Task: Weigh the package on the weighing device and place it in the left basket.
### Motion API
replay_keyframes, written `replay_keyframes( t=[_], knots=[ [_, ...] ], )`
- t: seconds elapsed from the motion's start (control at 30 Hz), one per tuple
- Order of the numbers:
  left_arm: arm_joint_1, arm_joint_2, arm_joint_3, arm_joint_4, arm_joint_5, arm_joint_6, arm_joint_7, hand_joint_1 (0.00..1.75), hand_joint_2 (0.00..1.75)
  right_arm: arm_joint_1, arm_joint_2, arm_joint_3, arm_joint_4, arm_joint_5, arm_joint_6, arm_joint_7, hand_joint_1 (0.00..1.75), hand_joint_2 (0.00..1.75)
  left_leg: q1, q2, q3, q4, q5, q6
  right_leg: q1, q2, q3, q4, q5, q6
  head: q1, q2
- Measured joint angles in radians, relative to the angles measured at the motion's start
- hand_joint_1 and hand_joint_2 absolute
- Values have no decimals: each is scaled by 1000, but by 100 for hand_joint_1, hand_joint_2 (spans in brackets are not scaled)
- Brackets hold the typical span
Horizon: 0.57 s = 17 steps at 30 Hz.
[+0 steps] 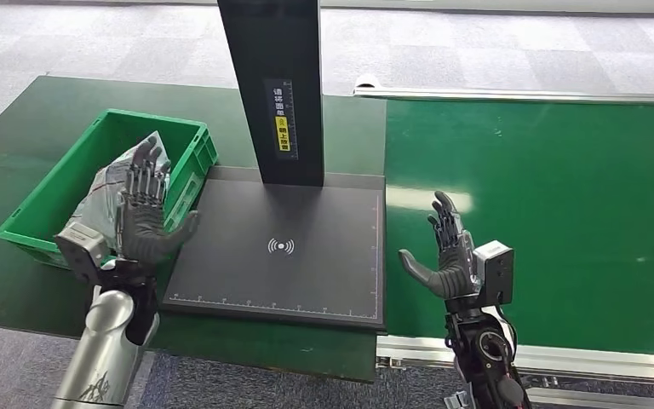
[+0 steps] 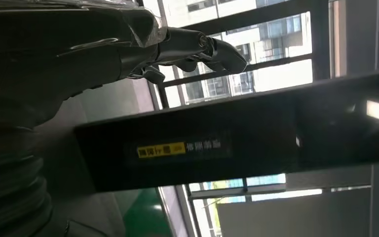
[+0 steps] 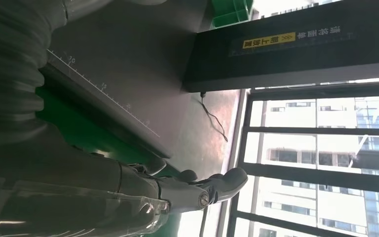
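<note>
Green covers the whole worktop (image 1: 545, 196), with grey carpet tiles beyond and tall windows behind in the wrist views.

Nearest, the right hand (image 1: 444, 253) stands upright over the green surface just right of the weighing device (image 1: 281, 251), fingers apart and holding nothing. The left hand (image 1: 143, 217) is raised at the device's left edge, palm turned towards the device, fingers spread. From the head view it overlaps the package, and I cannot tell for sure whether it touches it; it does not seem to grip it.

The black platform bears no load, its wireless mark and ruled front edge uncovered. Its dark upright post (image 1: 274, 85) with a yellow label rises from the back.

Further left, the green basket (image 1: 192, 141) sits on the worktop against the device's left side. The package (image 1: 115, 183), a grey plastic mailer bag, lies inside it, tilted, one corner poking up above the rim.

By its crumpled, glossy skin the package looks soft and light, probably slippery, and likely to sag if lifted by one corner. A hold across its bulkiest middle, thumb opposing fingers, would probably serve better than pinching the film. With the package in the left basket, the task looks close to done.
</note>
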Motion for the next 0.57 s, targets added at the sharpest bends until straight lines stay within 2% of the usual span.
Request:
replay_keyframes(
  t=[0.13, 0.27, 0.4, 0.57],
  knots=[
    [29, -23, -64, 10, -74, 77, -18, 0, 175, 4, 1, 6, 3, 38, -7, -24, 0, 175, 0, 0, 0, 0, 0, 0, 0, 0, 0, 0, 0, 0, 0, 0],
    [48, -63, -95, 99, -119, 136, -37, 0, 175, 24, 3, 35, 2, 61, -28, -91, 0, 175, 0, 0, 0, 0, 0, 0, 0, 0, 0, 0, 0, 0, 0, 0],
    [66, -102, -102, 176, -66, 115, -38, 0, 175, 29, 6, 78, 15, 48, -29, -113, 0, 175, 0, 1, 0, 0, 0, 0, 0, 0, 0, 0, 0, 0, 0, 0],
    [93, -127, -100, 186, -26, 88, -9, 0, 175, -1, 7, 114, 50, 15, -42, -112, 0, 175, 0, 0, 0, 0, 0, 0, 0, 0, 0, 0, 0, 0, 0, 0]
  ],
)
